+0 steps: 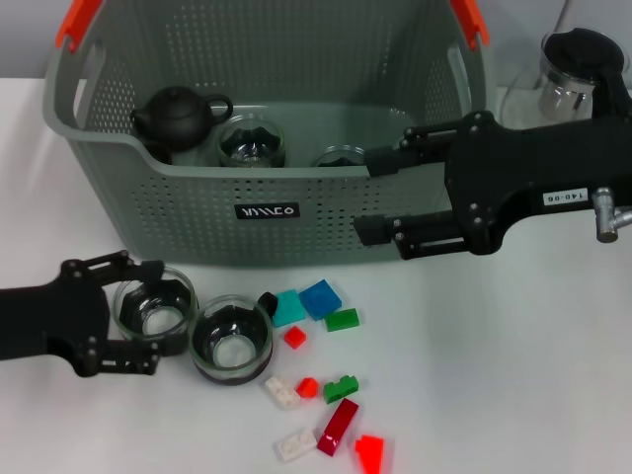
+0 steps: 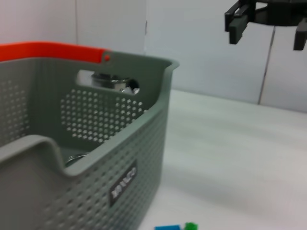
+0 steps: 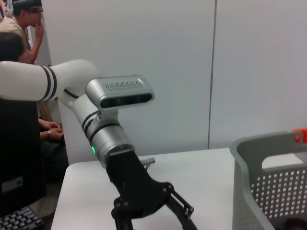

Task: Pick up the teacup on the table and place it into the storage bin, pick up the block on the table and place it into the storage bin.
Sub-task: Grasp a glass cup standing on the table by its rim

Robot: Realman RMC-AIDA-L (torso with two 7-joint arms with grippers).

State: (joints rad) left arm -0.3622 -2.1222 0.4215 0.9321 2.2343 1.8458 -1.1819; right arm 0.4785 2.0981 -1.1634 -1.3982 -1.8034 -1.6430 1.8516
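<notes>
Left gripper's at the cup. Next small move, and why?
Probably turn and lower the open left gripper to the teacup. Its open fingers are still above the glass, which stands upright on the table beside a second cup. Then grip the cup and lift it toward the storage bin. The right gripper hangs open over the bin's front right rim, holding nothing.

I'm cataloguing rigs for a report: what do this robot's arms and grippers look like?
Both the left gripper and right gripper are matte black, with linkage-style fingers. The right gripper carries a small white label. The left arm is white with black bands, a silver wrist section and a green light.
</notes>
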